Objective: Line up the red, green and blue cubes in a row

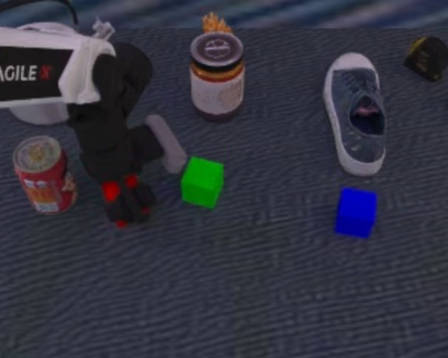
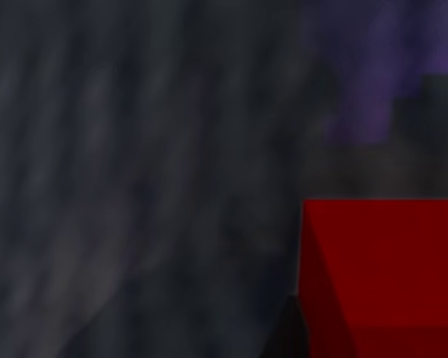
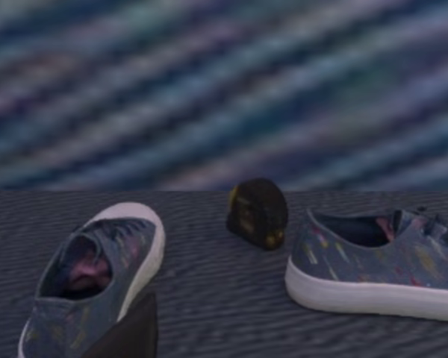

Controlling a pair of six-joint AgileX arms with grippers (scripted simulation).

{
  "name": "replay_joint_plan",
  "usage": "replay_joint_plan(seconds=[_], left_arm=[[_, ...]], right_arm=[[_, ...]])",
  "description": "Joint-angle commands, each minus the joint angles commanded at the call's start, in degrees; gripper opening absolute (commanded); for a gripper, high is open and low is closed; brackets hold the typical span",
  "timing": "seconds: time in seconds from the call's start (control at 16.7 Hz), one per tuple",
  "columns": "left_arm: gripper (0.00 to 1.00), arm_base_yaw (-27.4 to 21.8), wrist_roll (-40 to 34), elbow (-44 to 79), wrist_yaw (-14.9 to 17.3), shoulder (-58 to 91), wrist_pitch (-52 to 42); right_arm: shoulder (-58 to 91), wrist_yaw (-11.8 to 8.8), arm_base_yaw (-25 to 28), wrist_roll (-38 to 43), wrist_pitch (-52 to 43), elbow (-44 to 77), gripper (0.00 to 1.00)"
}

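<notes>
The left AgileX arm reaches down over the left half of the dark ribbed table [image 1: 246, 298], its tool [image 1: 127, 201] lowered at the table surface at about the 9 o'clock side of the top view. Red patches show among the black fingers there, and the left wrist view is filled in one corner by the red cube [image 2: 381, 276] close against the camera; the tool appears closed on it, though the fingers themselves are largely hidden.

The green cube [image 1: 202, 181] sits on the table just beside the left tool, at its 3 o'clock, apart from it. The blue cube [image 1: 356, 212] lies well apart, farther toward 3 o'clock and slightly toward 6 o'clock of the green one, so the two do not stand level.

A red drink can [image 1: 43, 174] stands upright near the left edge, at 9 o'clock of the tool. A lidded jar [image 1: 217, 75] stands at 12 o'clock of the green cube. A blue sneaker [image 1: 355, 112] lies at 12 o'clock of the blue cube, and a black tape measure [image 1: 428, 57] rests near the far right corner.

The right arm is out of the top view; its wrist camera looks across the table at the tape measure between two sneakers, and whether its tool is open cannot be told.
</notes>
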Motion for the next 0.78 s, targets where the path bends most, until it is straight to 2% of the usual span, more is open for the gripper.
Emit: replay_joint_plan(seconds=[0.24, 0.54, 0.78], left_arm=[[0.00, 0.0, -0.5, 2.3, 0.8, -2.7, -3.6], [0.00, 0.9, -0.7, 8.5, 0.8, -6.1, -14.1], [0.00, 1.0, -0.8, 9.3, 0.8, -6.9, -15.3]], right_arm=[[0.0, 0.0, 0.0, 0.0, 0.0, 0.0, 1.00], [0.0, 0.0, 0.0, 0.0, 0.0, 0.0, 1.00], [0.0, 0.0, 0.0, 0.0, 0.0, 0.0, 1.00]])
